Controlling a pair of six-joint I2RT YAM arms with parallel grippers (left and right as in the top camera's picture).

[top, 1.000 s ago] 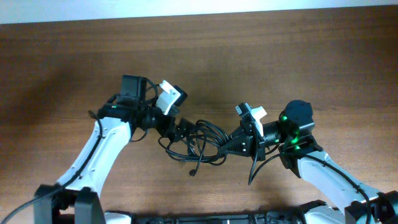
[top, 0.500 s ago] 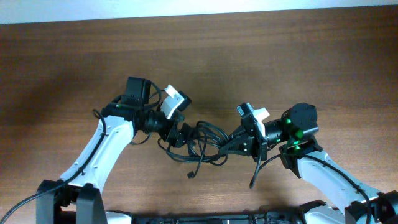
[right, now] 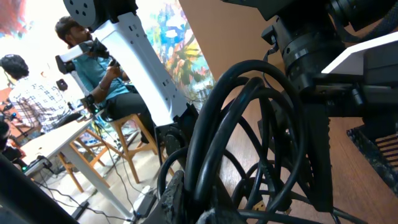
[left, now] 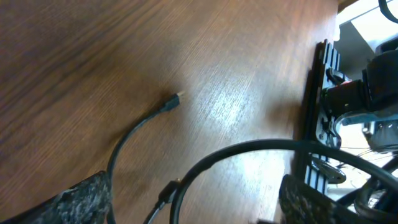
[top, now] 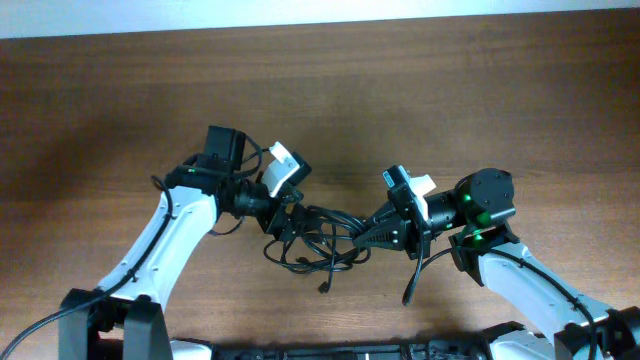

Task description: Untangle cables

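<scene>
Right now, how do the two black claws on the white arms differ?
The left gripper stands open, a loop of the thin black cables running between its fingers; the right gripper is shut on the cables. The left gripper meets the bundle from its left, the right gripper from its right. Both hang over the wooden table.

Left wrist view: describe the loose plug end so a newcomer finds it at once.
Above the wooden table, just left of the bright glare, hangs the plug end. Unlike the big cable loop below it, it is a short straight stub with a pale tip.
</scene>
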